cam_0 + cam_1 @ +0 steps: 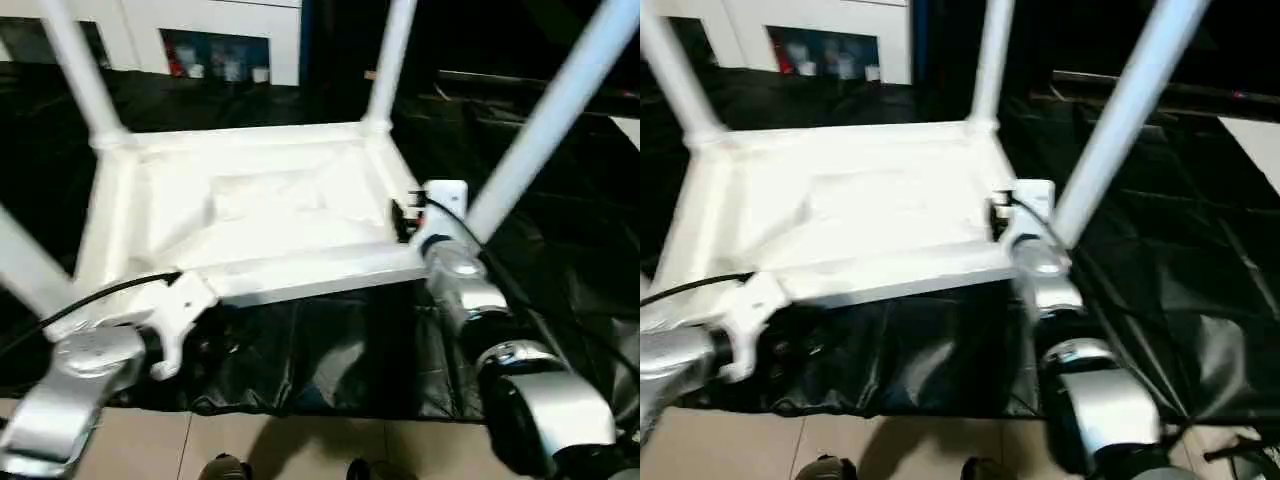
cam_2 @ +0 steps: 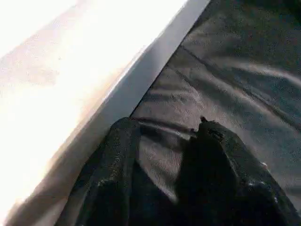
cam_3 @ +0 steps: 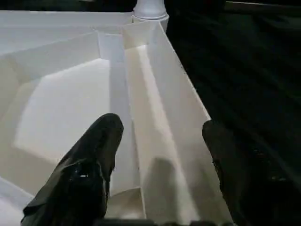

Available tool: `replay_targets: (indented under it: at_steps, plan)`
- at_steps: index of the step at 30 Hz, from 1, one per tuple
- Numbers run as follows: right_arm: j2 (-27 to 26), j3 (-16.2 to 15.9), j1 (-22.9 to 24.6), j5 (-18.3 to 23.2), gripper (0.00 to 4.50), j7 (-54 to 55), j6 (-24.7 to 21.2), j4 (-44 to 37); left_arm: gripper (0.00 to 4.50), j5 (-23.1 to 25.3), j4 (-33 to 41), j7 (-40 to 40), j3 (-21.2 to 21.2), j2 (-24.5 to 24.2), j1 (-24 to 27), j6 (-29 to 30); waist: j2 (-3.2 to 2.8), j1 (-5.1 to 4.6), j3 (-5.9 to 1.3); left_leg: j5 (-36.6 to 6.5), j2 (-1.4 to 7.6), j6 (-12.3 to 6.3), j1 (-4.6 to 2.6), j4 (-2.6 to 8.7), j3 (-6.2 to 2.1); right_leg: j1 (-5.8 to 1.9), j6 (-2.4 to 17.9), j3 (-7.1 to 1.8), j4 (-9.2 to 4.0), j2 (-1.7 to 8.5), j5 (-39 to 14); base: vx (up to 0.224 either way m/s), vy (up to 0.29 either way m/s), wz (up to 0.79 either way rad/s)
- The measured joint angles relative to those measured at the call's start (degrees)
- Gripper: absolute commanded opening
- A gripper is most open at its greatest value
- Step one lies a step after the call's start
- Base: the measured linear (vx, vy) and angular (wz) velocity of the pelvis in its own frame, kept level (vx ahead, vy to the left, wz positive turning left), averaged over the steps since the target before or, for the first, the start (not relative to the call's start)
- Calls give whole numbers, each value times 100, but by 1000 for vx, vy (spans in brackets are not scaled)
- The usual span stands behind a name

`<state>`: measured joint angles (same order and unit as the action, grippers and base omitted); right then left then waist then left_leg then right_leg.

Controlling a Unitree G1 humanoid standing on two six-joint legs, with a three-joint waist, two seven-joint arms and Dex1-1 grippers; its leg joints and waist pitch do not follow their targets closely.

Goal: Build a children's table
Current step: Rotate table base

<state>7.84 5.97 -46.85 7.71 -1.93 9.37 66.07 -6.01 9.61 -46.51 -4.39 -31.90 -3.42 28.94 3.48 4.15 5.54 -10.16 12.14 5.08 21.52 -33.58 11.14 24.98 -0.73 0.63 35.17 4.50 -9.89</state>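
The children's table (image 1: 260,215) lies upside down on black sheeting (image 1: 330,350), four legs (image 1: 545,120) rising. The right gripper (image 3: 160,155) straddles its right rim, fingers spread apart. The left gripper (image 2: 164,169), slightly open and empty, sits beside the near edge.

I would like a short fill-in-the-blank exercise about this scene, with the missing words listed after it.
1. The tabletop lies upside down on a ____ sheet.
2. The number of legs rising from the tabletop's corners is ____; one is at the far right corner.
3. The right gripper has one finger inside the tabletop's side wall and the other ____ it.
4. The left gripper points at the tabletop's ____.

Missing words: black; four; outside; edge
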Motion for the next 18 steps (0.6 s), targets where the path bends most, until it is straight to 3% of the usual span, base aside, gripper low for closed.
replay_targets:
  at_steps: [9, 14, 18]
  plan:
    - [715, 189, 1, -70, 314, 42, 148, 215, 234, 351, -576, 694, -38, 403, -433, -545, -19, 65, 12, 1, 3, -2, 30, -17, -11, 14, 0, 7, 7, -2, 1, 0, 0, 0]
    - [880, 261, 1, -73, 314, 18, 259, 316, 234, 450, -844, 1054, -32, 559, -590, -848, -21, 46, 12, 0, 6, -4, 41, -20, -12, 23, 1, 9, 9, -5, 1, 0, 0, 0]
    - [850, 285, 13, -27, 314, -641, 482, 203, 234, 231, -797, 1317, 303, 977, -391, -1182, -60, -18, 35, -3, 9, -9, 50, -31, -13, 25, 4, 10, 8, -4, 4, 0, 0, 0]
